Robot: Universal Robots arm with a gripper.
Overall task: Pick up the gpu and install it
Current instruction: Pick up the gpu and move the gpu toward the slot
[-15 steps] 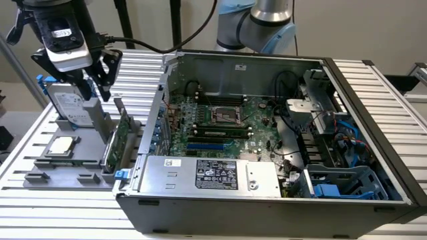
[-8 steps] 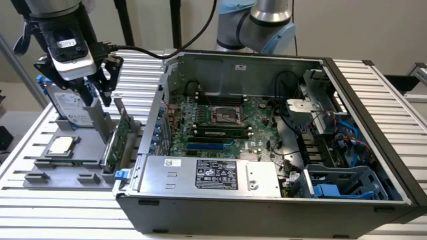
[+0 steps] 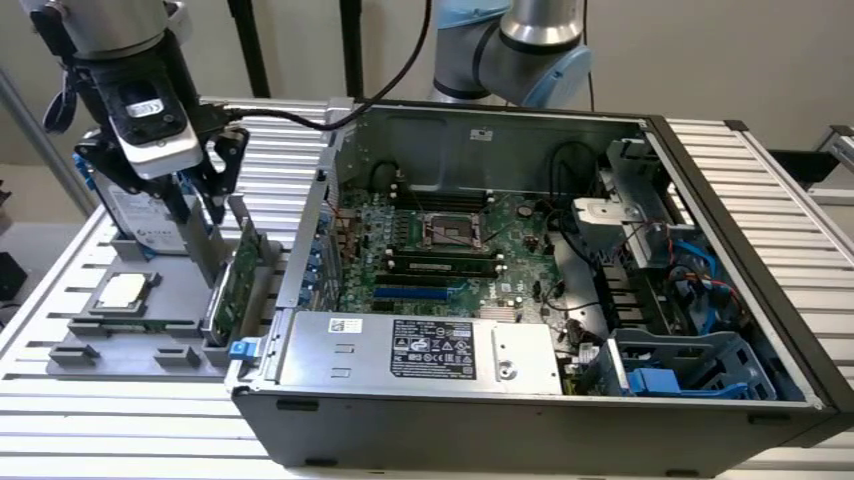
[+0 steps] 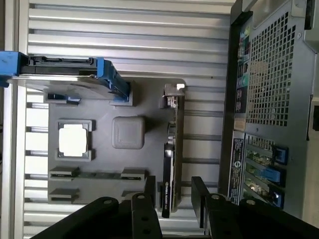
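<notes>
Fingers spread, straddling upright gpu in grey holder; its label illegible.

Slatted metal table under a grey parts tray and open computer case.

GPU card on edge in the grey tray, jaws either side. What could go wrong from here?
1. The thin green expansion card stands on edge between open jaws; an uneven close could tilt it in its slot.
2. The silver hard drive with blue rails shares the grey parts tray; a skewed lift might clip it.
3. The dark metal computer case stands right beside; a swing across could strike its wall.
</notes>
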